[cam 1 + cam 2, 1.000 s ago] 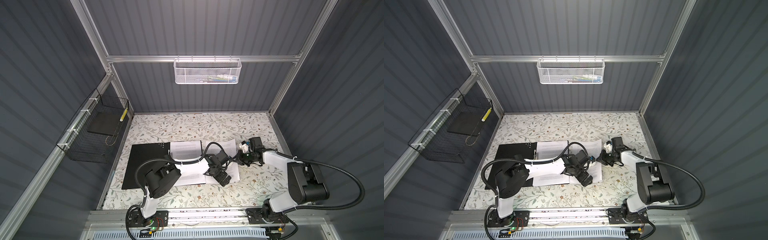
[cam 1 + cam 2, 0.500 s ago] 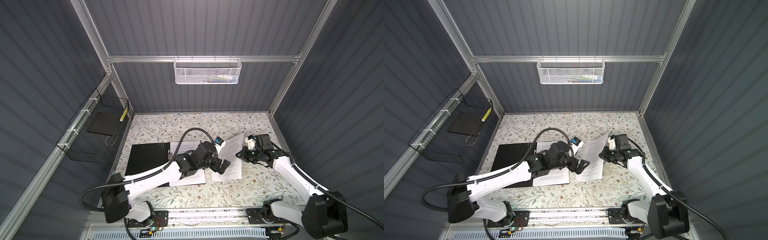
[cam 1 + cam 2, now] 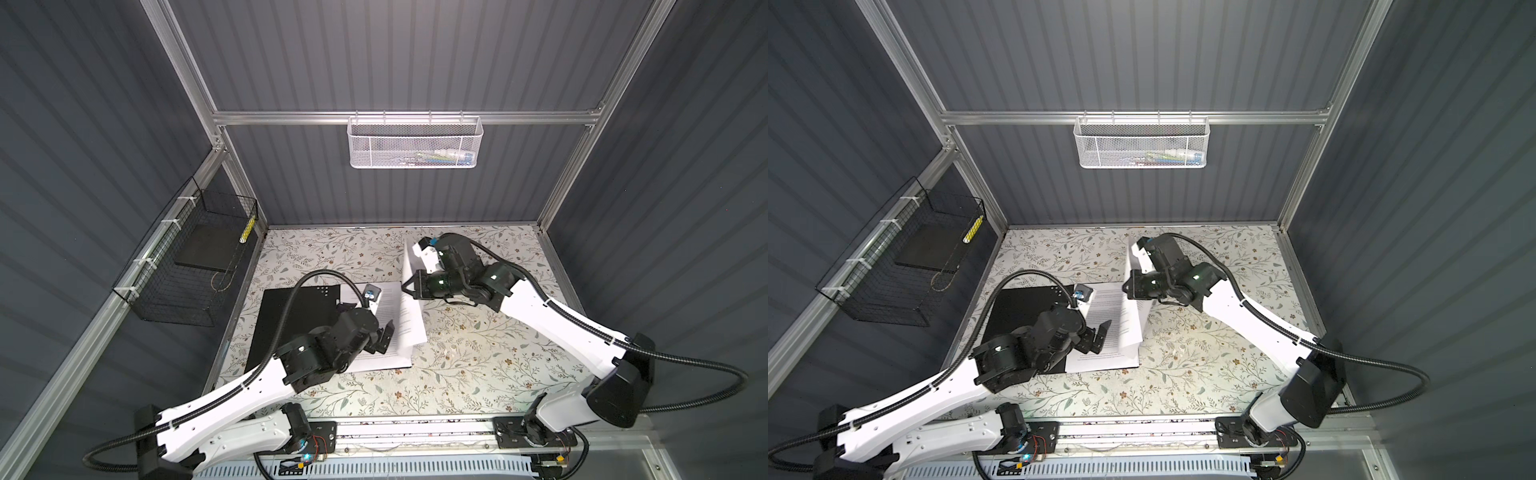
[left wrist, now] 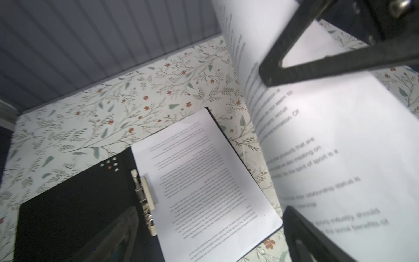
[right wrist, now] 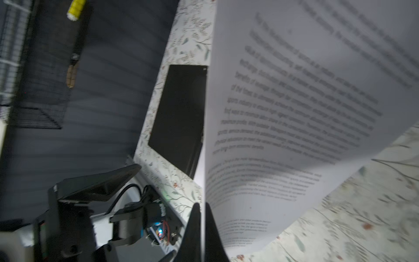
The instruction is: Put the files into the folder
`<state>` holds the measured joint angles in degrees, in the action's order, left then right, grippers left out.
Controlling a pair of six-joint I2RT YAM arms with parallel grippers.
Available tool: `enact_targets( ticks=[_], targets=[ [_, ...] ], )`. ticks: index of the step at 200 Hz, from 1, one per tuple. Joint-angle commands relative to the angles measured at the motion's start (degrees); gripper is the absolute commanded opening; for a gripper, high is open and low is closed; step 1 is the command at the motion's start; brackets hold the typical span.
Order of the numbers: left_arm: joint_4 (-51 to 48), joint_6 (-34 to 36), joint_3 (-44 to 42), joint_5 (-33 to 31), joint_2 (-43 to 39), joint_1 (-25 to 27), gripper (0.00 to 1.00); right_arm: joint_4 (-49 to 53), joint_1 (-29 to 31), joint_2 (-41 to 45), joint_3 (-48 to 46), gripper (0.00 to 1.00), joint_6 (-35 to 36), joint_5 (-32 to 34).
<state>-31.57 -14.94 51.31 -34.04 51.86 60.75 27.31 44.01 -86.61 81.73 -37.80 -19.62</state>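
While the right pincer is pinching one white sheet tight by its edge, the sheet is hanging down below it and curling over the flowery table. The left pincer is hovering wide open, holding nothing. Right under it, the other files are lying on the open black folder, and the hanging sheet is dangling just beside that pincer.

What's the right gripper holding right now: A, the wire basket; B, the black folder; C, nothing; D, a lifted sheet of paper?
D: the right gripper is pinched shut on the edge of a printed sheet held up in the air, while the folder lies flat.
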Motion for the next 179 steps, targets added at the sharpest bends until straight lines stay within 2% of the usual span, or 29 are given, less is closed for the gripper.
enact_targets(
  ticks=[1,29,76,108,148,179],
  targets=[
    [-1.80,2.12,-1.04,-6.22,-2.61,-0.27,1.00,-4.68,-1.60,-0.98,0.08,0.00,-2.65,-3.29],
    [-0.96,3.76,-1.45,-6.37,-3.26,-0.28,1.00,-11.36,-6.27,-3.35,-8.65,0.00,-6.17,-3.80],
    [-1.82,4.60,-1.08,-3.93,-0.31,-0.24,1.00,-17.99,-6.93,-14.55,-16.71,0.00,-8.26,-2.09],
    [0.85,5.21,-2.44,3.27,-0.81,-0.33,1.00,-21.57,-5.00,-18.05,-18.34,0.00,-9.54,-1.09],
    [-1.29,4.22,-1.19,2.15,3.06,-0.69,1.00,-21.63,-3.54,-19.18,-17.60,0.00,-10.53,-0.25],
    [-0.96,4.21,-1.15,3.92,3.93,-1.15,1.00,-21.74,-3.14,-20.39,-16.87,0.00,-11.71,-0.25]
  ],
)
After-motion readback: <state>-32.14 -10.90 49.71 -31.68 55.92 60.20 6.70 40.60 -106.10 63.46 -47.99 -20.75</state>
